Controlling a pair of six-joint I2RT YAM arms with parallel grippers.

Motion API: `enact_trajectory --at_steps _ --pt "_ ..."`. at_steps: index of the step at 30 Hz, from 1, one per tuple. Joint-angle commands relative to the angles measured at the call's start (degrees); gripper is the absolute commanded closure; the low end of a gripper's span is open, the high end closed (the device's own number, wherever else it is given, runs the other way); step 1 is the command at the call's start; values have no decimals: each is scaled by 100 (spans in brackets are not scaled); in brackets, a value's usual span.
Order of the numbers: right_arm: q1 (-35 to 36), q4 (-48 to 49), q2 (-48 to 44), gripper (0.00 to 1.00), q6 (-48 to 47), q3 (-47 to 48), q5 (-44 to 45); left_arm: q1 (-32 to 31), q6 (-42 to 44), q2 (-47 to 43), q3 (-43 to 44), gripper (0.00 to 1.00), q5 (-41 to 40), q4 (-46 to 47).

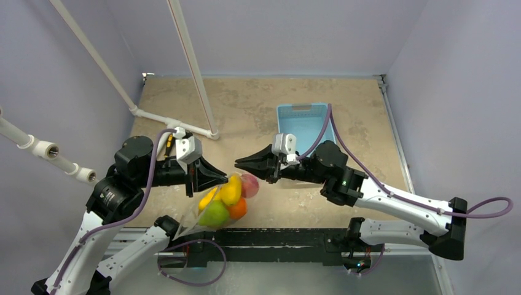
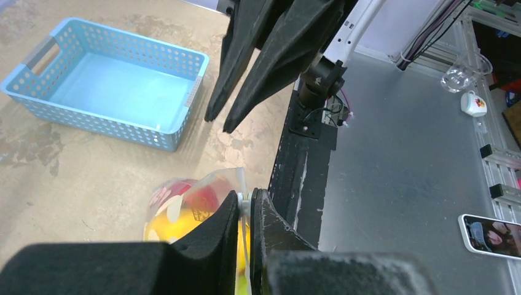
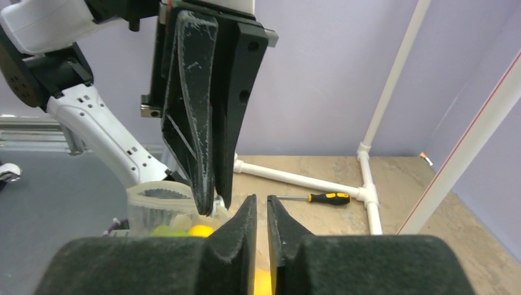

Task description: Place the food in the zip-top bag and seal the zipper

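**Q:** Where are the toy fruits [image 1: 231, 189]?

**A:** All of them sit inside the zip-top bag [image 1: 212, 212]: yellow and red pieces uppermost, green and orange below. The bag hangs at the near edge of the table [image 1: 258, 104]. Whether its lower corner rests on anything cannot be told.

**Q:** What holds the bag?

**A:** The left gripper [image 2: 246, 200], its fingers pinched together on the zipper [image 2: 241, 184] at the mouth edge.

**Q:** And the right gripper [image 3: 262, 206]?

**A:** Its fingers are drawn together with only a slit between them and nothing in it. The tips point at the left gripper and sit just beside the bag's upper end.

**Q:** Other objects?

**A:** A light-blue perforated basket [image 1: 304, 123] stands farther back on the table. A yellow-and-black screwdriver [image 3: 325, 198] lies against the white pipe frame.
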Motion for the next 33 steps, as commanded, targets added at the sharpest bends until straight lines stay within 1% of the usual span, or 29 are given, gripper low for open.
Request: enact_trajectory --at_steps 1,2,4,6,9,13,17,23,30,33 --pt "-15 -330 -117 76 -307 391 -373 -14 113 -15 97 100 152 68" --pt "-15 -478 -130 68 -390 422 -428 -14 125 -10 89 100 166 47" --pt "-15 -764 -151 58 -543 503 -550 -12 140 -1 68 100 191 17" --pt "-15 -1096 -140 54 -747 631 -716 -16 133 0 18 100 210 19" --pt "-16 -1616 -33 52 -1013 842 -964 -16 125 21 -89 100 341 50" --pt "-20 -2127 121 55 -1157 1034 -1241 -16 131 82 -215 100 432 103" --pt "-15 -2175 211 59 -1142 1029 -1379 -11 126 137 -271 100 491 192" --pt "-15 -2167 477 66 -1089 966 -1336 -11 130 184 -352 100 557 280" --pt "-15 -2009 556 66 -1040 916 -1203 -13 136 151 -419 100 564 289" --pt "-16 -2007 581 73 -1063 924 -1221 -16 132 132 -449 100 539 300"
